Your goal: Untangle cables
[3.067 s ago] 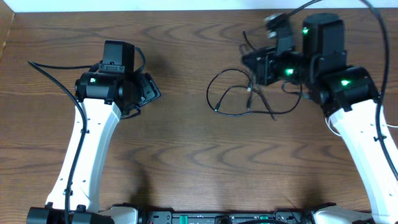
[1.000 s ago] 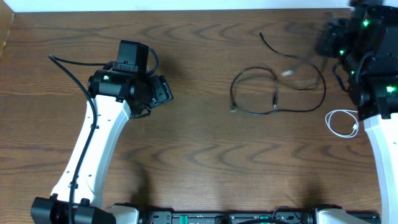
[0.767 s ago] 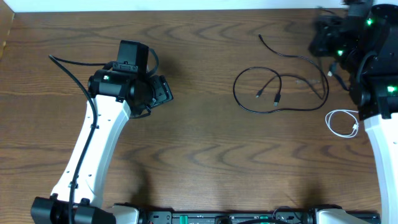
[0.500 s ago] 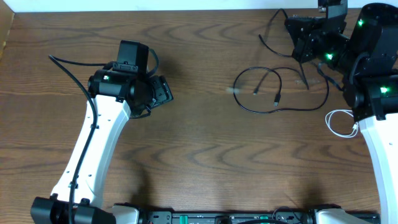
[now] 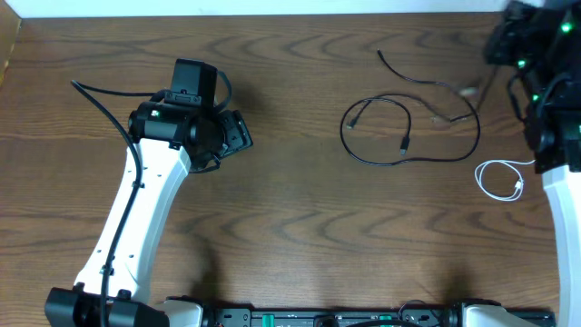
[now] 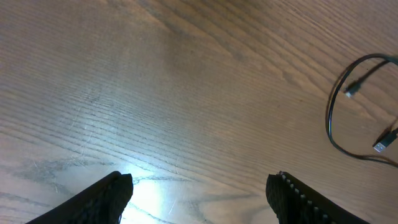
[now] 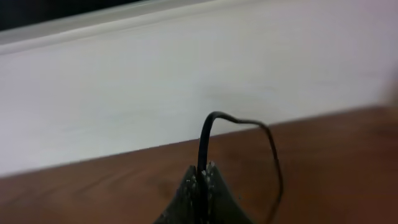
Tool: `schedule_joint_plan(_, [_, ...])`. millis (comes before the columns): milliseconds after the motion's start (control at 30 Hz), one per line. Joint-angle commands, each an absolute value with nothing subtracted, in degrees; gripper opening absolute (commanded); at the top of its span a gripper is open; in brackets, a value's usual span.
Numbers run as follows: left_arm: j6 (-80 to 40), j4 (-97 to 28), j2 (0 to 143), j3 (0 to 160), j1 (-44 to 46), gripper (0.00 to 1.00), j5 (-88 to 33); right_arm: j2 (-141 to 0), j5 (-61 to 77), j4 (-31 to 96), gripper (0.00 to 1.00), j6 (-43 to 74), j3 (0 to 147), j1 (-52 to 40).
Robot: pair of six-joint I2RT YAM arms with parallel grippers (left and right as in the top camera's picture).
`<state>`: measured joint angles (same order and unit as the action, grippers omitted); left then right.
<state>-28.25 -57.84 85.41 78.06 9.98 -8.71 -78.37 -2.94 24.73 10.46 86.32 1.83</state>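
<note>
Dark wood worktop (image 5: 290, 236) meets a white wall (image 7: 186, 87). Right fingers (image 7: 186, 194), clamped on the black cable (image 7: 203, 140), have retreated to the far right corner; left fingers (image 6: 106, 198) stand apart.

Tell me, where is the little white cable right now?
Seen from overhead, the white cable lies coiled on the right side of the table, just right of the big loop of the black cable and beside the right arm.
</note>
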Motion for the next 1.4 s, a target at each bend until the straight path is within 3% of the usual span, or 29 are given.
schedule_joint_plan(0, [-27.44, -57.98, 85.78, 77.34, 10.07, 0.75, -8.36, -78.65, -19.81, 26.52, 0.01, 11.09, 87.42, 5.96])
schedule_joint_plan(567, [-27.44, -57.98, 85.78, 77.34, 10.07, 0.75, -8.36, -78.67, -22.33, 27.81, 0.01, 17.17, 91.72, 26.26])
schedule_joint_plan(1200, [-27.44, -58.19, 85.78, 77.34, 10.07, 0.75, -8.36, -95.07, -20.80, 44.99, 0.01, 18.85, 91.70, 31.99])
schedule_joint_plan(1267, [-27.44, -58.19, 85.78, 77.34, 10.07, 0.75, -8.36, -97.10, -18.83, 46.22, 0.09, 18.85, 91.70, 32.01])
schedule_joint_plan(1367, [-27.44, -58.19, 85.78, 77.34, 10.07, 0.75, -8.36, -98.19, -17.67, 47.42, 0.35, 18.85, 91.70, 32.01])
